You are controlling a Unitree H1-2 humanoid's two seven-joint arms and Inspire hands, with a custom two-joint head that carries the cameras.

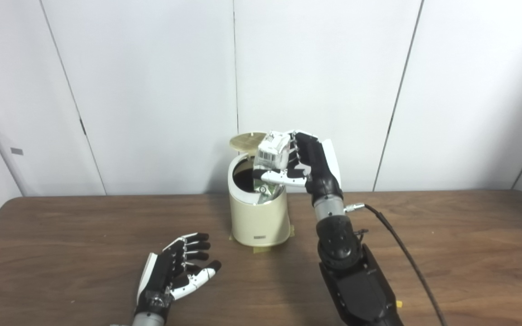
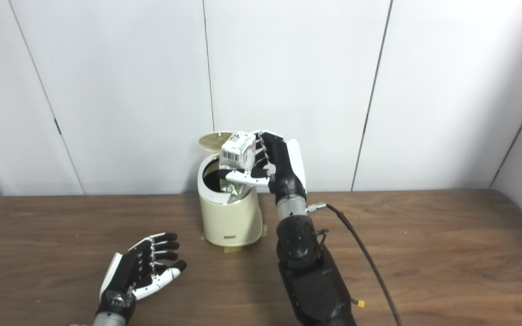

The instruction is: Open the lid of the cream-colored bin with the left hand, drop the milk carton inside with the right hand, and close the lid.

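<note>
Cream-colored bin [image 1: 258, 215] stands lid [image 1: 247, 141] up, just beneath the right hand [image 1: 304, 160], which grips the milk carton [image 1: 273, 153] over its opening. Near the table [image 1: 447, 244] edge, the left hand [image 1: 175, 271] lies released, fingers apart.

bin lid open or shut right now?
Open. The lid stands tipped up behind the cream bin, whose dark mouth is exposed. The right hand holds the milk carton over it.
</note>
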